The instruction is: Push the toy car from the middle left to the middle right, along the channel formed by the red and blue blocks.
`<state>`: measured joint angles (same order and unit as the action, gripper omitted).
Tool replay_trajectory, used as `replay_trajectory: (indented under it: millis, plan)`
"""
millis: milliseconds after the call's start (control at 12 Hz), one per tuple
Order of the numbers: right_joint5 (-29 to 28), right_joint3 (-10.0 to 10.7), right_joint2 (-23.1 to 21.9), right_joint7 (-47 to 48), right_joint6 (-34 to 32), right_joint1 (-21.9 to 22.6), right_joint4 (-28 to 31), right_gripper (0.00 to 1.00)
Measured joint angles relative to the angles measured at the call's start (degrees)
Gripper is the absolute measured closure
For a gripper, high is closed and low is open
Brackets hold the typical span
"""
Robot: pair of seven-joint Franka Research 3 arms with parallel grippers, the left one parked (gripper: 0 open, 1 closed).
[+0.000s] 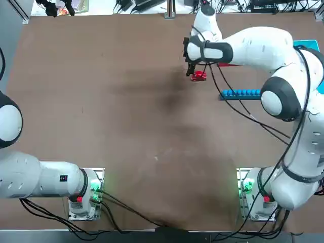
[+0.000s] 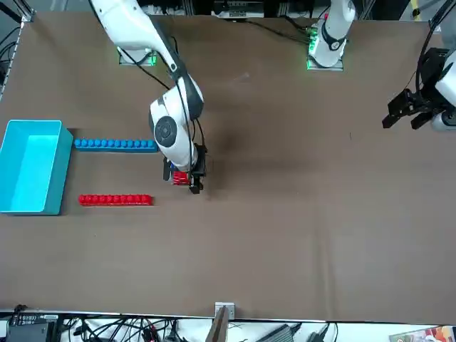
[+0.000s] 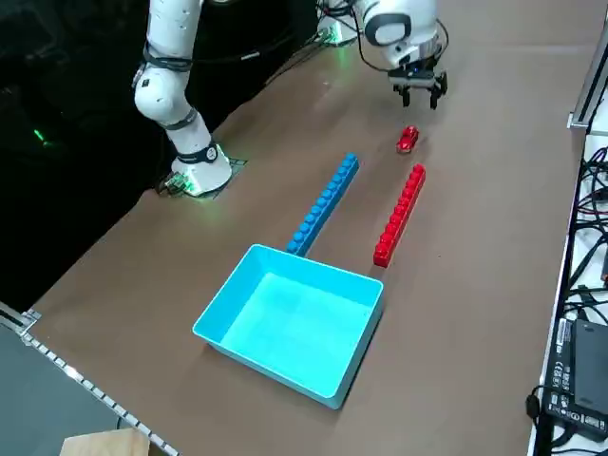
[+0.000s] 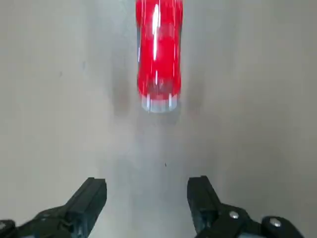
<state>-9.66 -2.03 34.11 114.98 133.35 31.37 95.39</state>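
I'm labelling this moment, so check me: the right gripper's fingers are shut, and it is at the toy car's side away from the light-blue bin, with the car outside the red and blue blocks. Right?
Not quite: the right gripper has its fingers open, as the right wrist view shows. The rest stands, including its place by the toy car.

You have rather bright light on the tabletop (image 1: pixel 101 126). In the top view, you can see wide, soft shadows to the left of the toy car (image 1: pixel 198 76) and nearer the arm bases than it. The right gripper (image 4: pixel 148 182) is near the car. In the wrist view, white glare makes thin lines along the car, with faint shadows beside it.
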Motion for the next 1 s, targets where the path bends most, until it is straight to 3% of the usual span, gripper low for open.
replay_trajectory:
  millis: [1000]
  plan:
    - [0.1,1.5,-10.2,-16.8,-12.1,-0.4,-0.6,0.00]
